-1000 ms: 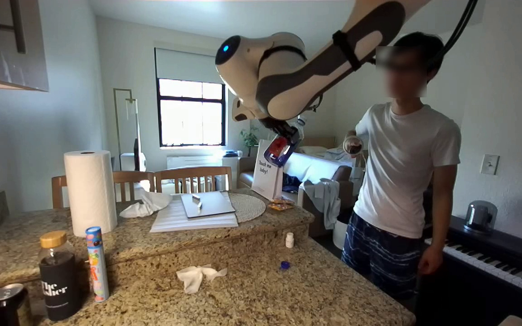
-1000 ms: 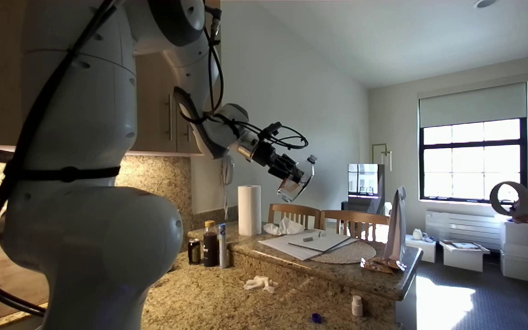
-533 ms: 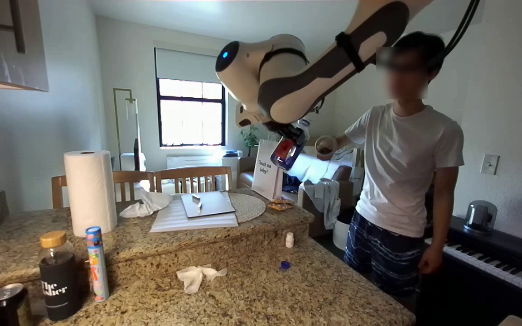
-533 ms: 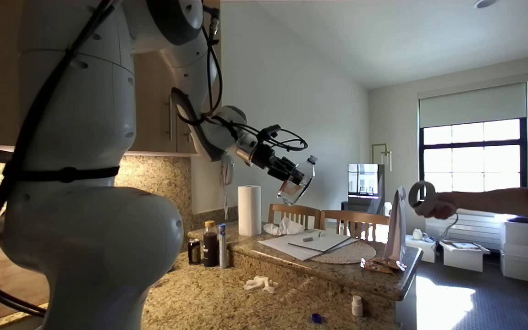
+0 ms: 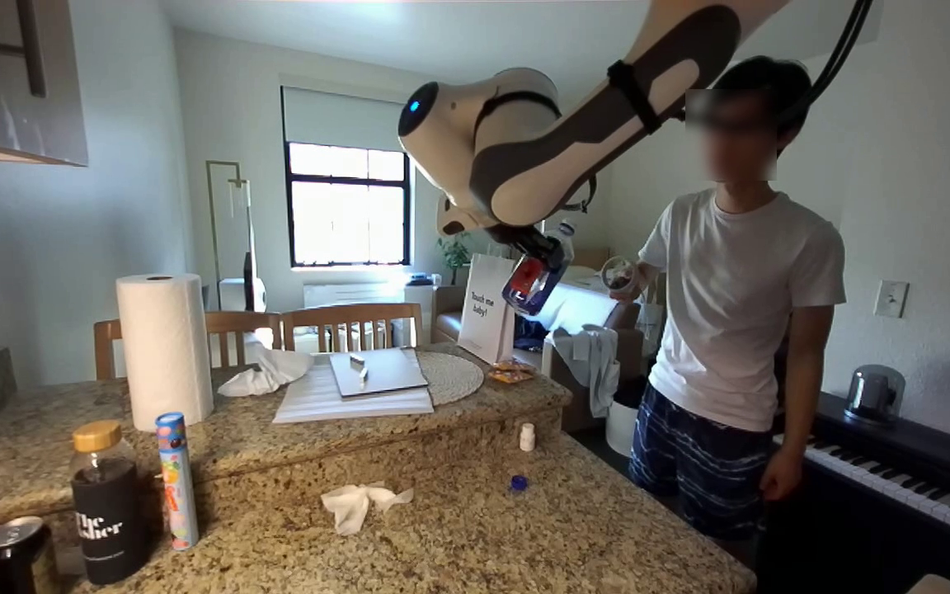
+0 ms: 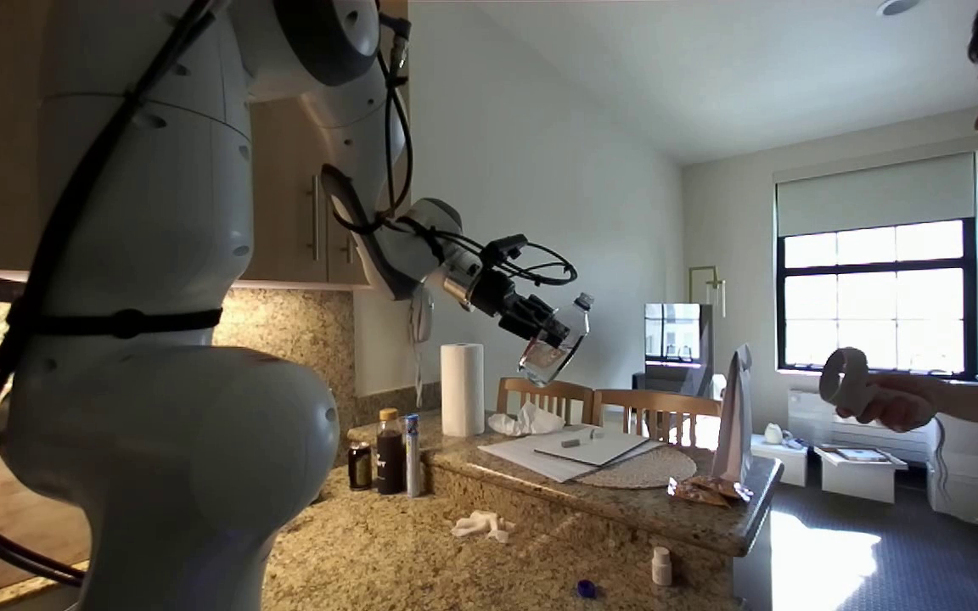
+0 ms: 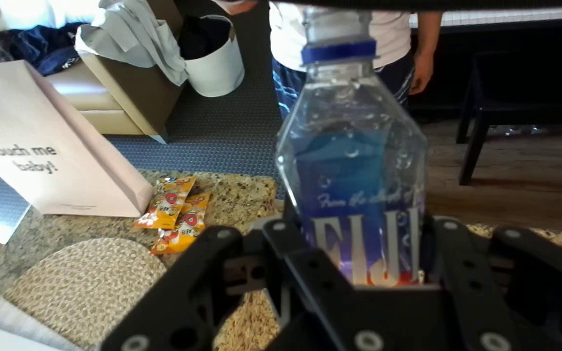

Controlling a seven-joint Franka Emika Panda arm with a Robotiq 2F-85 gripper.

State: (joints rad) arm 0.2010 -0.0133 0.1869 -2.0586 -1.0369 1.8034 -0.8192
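Moved toward 3 o'clock in an exterior view: jaws, clamped on bottle (image 5: 538, 285) | its neck tilted to 1 o'clock | open air below, above counter (image 5: 508, 398) | wrist view: snack packets (image 7: 176, 214), then paper bag (image 7: 61, 151) toward 9 o'clock, both near counter's edge

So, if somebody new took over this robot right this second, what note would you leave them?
Robot hand: shut on the water bottle, which hangs in the air, tilted with its neck upward; the neck looks uncapped.
Things around: a blue cap and a small white bottle are on the lower counter; the paper bag and snack packets are on the upper counter.
Done: water bottle gripped and held up.
Left: water bottle not yet set down.
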